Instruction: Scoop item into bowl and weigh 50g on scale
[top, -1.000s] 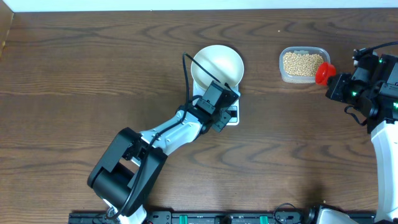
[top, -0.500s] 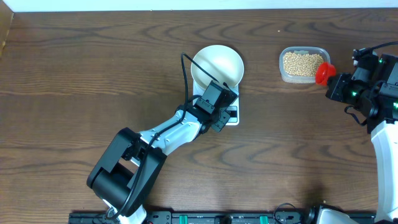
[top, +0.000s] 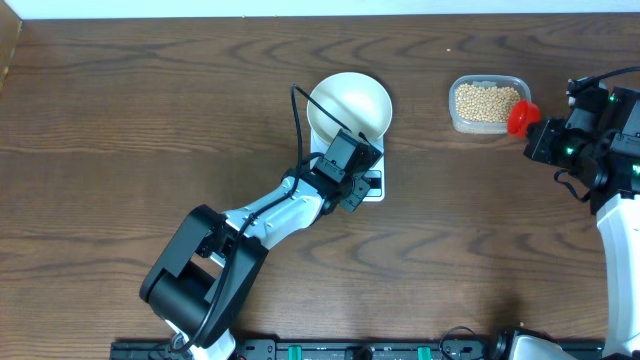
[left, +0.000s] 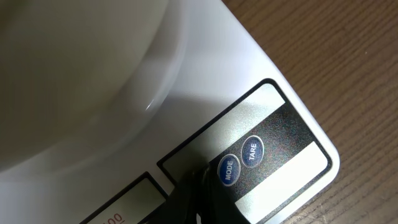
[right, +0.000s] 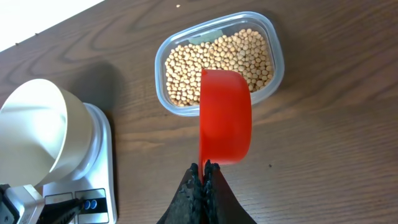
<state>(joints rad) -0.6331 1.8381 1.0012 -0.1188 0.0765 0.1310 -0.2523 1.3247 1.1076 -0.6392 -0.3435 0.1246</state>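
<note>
Two closed grippers: your left gripper (left: 198, 199) clamps nothing, its dark tips pressed together at the front panel of the scale (left: 217, 81), just beside the MODE button (left: 227, 170). Your right gripper (right: 203, 179) pinches the handle of one red plastic scoop (right: 225, 118).
Scoop direction: its long axis runs straight away from your fingers, cup end toward the tub (right: 279, 62), overlapping the near rim in the wrist view.
Beans (right: 217, 59): many, small, round, tan, lying in the one clear rounded-rectangular tub, right of the bowl.
Bowl (top: 348, 105): one, white, round, smooth, sitting on the scale.
Scale: one, white, rectangular, button end toward the arm bases, with two round blue buttons, MODE and TARE (left: 252, 151).
Table (top: 150, 120): dark grained wood.
</note>
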